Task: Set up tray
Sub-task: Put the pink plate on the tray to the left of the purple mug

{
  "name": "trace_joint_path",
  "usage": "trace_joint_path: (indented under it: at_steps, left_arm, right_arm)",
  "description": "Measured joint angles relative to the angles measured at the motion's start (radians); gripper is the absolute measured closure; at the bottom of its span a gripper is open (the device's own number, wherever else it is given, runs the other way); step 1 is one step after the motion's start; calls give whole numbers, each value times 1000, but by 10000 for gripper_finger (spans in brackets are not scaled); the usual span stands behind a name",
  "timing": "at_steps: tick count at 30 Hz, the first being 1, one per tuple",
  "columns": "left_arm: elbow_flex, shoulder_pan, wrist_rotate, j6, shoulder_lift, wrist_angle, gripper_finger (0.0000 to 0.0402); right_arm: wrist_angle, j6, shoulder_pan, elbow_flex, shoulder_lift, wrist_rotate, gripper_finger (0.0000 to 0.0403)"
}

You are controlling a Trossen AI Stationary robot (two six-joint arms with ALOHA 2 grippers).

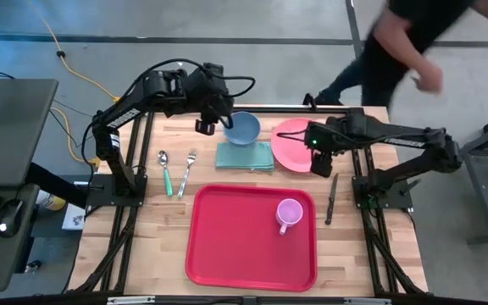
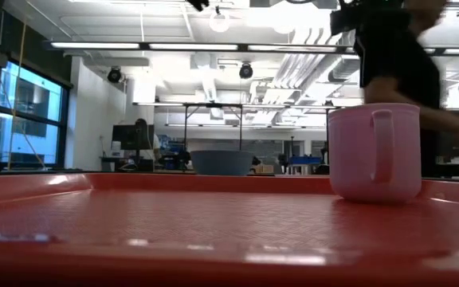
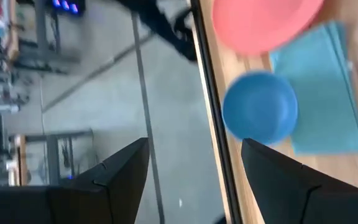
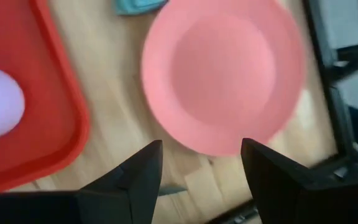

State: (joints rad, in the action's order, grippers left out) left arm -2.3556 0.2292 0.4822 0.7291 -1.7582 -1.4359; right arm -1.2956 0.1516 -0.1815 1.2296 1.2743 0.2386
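Observation:
The large red tray (image 1: 252,237) lies on the table's near middle with a pink mug (image 1: 288,213) standing in its right part; the mug (image 2: 373,151) looms on the tray (image 2: 174,231) in the low view. A blue bowl (image 1: 242,129), teal napkin (image 1: 245,156) and round pink plate (image 1: 288,144) sit behind the tray. My left gripper (image 1: 213,125) hovers open just left of the bowl (image 3: 260,107). My right gripper (image 1: 318,163) hovers open over the plate's right edge (image 4: 222,74). Neither touches anything.
A spoon (image 1: 165,169) and fork (image 1: 186,174) lie left of the tray, a knife (image 1: 331,197) right of it. A person (image 1: 405,42) moves beyond the table's far edge. Bare wood lies at the table's near corners.

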Motion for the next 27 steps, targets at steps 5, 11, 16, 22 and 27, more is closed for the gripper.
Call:
trace_joint_path:
  at_steps: [5, 11, 16, 22, 27]
  left_arm:
    - [0, 42, -24, -89, 37, -99, 115]
    - [42, 59, -99, -110, 137, -136, 115]
    - [203, 59, -188, -161, 312, -104, 115]
    - [642, 59, -413, -258, 628, 223, 115]
    - [1057, 58, -535, -402, 878, 540, 115]
  right_arm:
    - [90, 43, 28, -127, 0, -49, 203]
    - [191, 143, 66, -241, -24, -117, 203]
    - [232, 211, 98, -302, -75, -144, 203]
    - [289, 266, 136, -353, -142, -144, 203]
    - [302, 254, 189, -362, -152, -132, 203]
